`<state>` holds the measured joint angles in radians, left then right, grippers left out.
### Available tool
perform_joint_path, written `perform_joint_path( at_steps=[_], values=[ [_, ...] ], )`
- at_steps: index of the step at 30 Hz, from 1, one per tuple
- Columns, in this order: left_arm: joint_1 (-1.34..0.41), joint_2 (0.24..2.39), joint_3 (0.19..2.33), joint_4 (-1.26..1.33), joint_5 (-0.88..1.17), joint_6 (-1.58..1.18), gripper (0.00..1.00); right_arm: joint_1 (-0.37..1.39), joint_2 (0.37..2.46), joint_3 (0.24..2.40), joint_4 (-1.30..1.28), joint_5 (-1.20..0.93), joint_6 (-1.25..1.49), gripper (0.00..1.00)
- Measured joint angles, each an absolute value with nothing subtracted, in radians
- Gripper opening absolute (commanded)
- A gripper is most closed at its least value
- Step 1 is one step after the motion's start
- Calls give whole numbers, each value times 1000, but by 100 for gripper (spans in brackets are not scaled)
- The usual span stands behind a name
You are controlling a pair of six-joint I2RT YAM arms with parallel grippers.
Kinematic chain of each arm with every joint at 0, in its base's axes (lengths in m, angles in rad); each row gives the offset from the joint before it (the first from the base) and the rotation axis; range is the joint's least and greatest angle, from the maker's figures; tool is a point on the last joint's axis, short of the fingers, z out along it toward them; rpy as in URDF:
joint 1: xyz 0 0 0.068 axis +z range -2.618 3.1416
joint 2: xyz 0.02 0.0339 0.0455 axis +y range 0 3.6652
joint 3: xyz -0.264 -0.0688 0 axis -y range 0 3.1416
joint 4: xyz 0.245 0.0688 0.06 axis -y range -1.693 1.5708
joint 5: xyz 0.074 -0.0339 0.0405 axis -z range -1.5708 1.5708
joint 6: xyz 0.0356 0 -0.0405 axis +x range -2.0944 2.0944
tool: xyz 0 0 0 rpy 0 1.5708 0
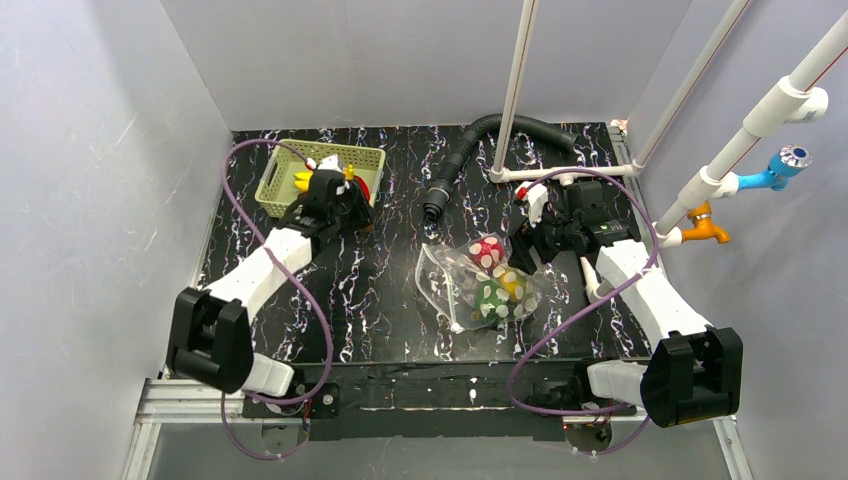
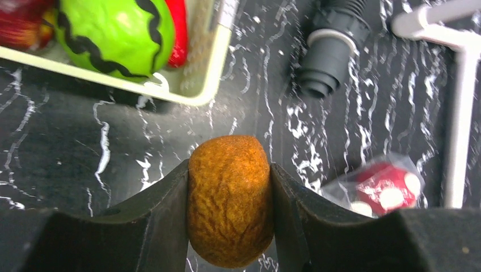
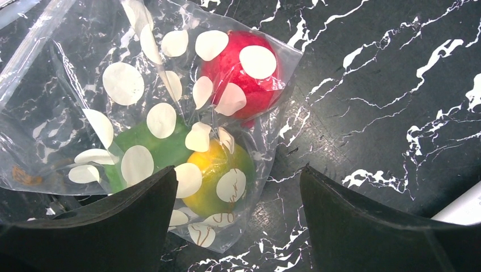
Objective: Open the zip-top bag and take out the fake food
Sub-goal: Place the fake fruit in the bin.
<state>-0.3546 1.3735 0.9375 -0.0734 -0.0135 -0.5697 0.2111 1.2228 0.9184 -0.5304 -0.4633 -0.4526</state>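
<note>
**While one piece hangs by the basket, three lie in the bag**

Since the left gripper is clamped on the brown piece by its round middle, the first risk is a slip. The piece hangs over the dark table, just beside the pale green basket and not yet above it. If the jaws let go here, I think it falls short of the rim and rolls away. A striped green piece already lies in the basket.

The right gripper has its jaws apart and holds nothing. It hangs over the zip-top bag, which lies flat near the middle of the table in front of the right arm. Below its fingers are a red apple, a green piece and a yellow-orange piece, all inside the film. If it closes here, it may pinch the yellow one through the plastic, or lift the bag by its closed end so that the fruits spill out.

The zip strip lies at the end away from this gripper, so the mouth points toward the left arm's side. The long axis seems to run left to right, a little slanted. I cannot tell whether the zip is open.
</note>
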Motion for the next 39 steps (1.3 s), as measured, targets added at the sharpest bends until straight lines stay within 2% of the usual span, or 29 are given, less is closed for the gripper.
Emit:
perform_joint_path(
  at_steps=[9,24,25,35,39],
  values=[
    [-330,1578,1201,-257,-210,-577,0,211,1223,918,-533,-474,-453,86],
    [-236,1861,1523,-402,-377,-534,0,211,1223,918,-535,-476,-456,86],
    [-231,1872,1532,-406,-383,-535,3,211,1223,918,-535,-476,-457,86],
    [-195,1950,1600,-456,-409,-528,69,211,1223,918,-549,-479,-468,86],
    [-192,1954,1600,-460,-408,-520,88,211,1223,918,-551,-479,-469,86]
  ],
)
